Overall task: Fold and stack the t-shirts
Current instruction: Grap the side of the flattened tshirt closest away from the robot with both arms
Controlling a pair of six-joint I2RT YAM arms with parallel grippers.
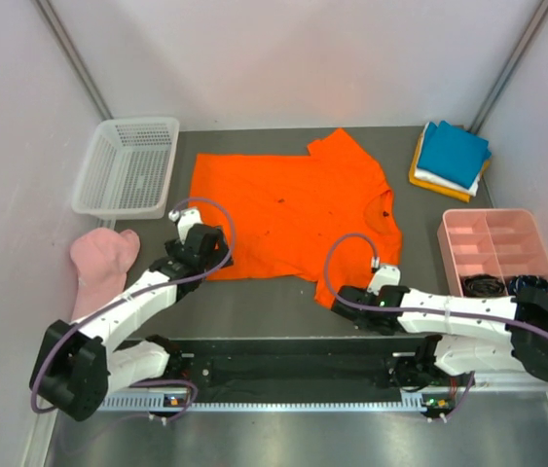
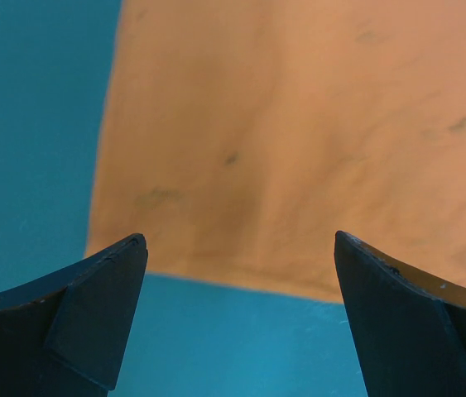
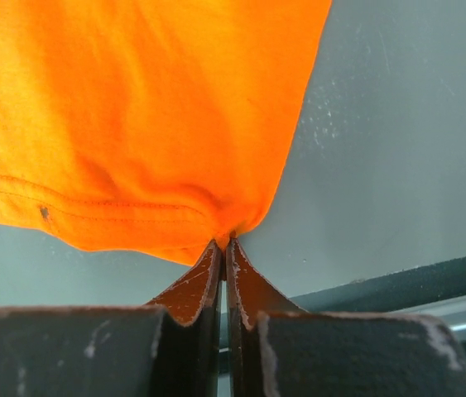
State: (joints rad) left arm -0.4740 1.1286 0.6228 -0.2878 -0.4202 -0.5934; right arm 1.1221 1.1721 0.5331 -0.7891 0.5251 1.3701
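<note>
Orange t-shirt (image 1: 293,209) lies spread flat on the counter (image 1: 254,311). Right hand (image 3: 223,242) clamps its near sleeve end; left hand (image 2: 239,244) hovers, fingers apart, over the near hem corner. Next, probably: left grips, both fold.

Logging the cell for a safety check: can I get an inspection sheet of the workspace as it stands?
Surface: dark grey table, no spills seen.
Job's things: orange t-shirt spread flat in the middle; folded stack at the far right, teal on top, white and yellow beneath.
Clutter: white basket far left; pink cap beside the left arm; pink divided tray on the right.
Grippers: left gripper jaws open over the shirt's near-left hem; right gripper jaws shut on its near-right sleeve.
Cables: purple cable loops on both arms; black cords in the tray.
Surroundings: pale walls; metal strips in their corners; metal rail along the table's front.
</note>
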